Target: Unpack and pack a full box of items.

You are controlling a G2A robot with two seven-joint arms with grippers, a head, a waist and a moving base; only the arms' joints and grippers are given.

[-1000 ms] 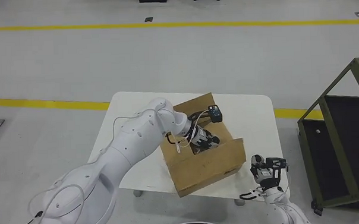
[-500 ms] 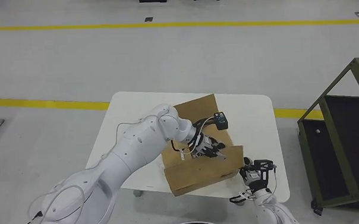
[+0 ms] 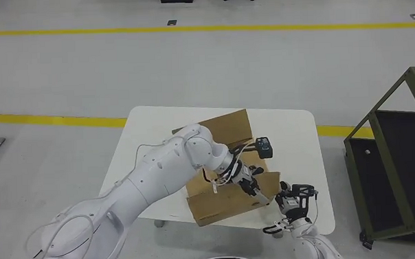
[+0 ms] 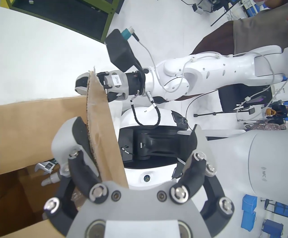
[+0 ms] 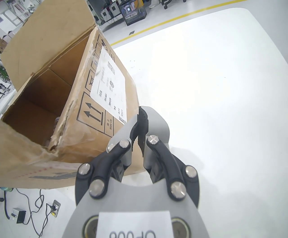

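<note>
- The left claw (image 4: 135, 129) gapes wide, one finger (image 4: 76, 135) touching the upright flap edge of the cardboard box (image 4: 33, 126).
- The right claw (image 5: 141, 121) is pinched closed, just beside the box's labelled outer wall, above the tabletop (image 5: 213, 90).

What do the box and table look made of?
Box: brown corrugated cardboard, matt; its torn edge shows ragged, fluted layers. Table: smooth white top with a faint sheen, perhaps laminate or painted board; the look leaves it open.
</note>
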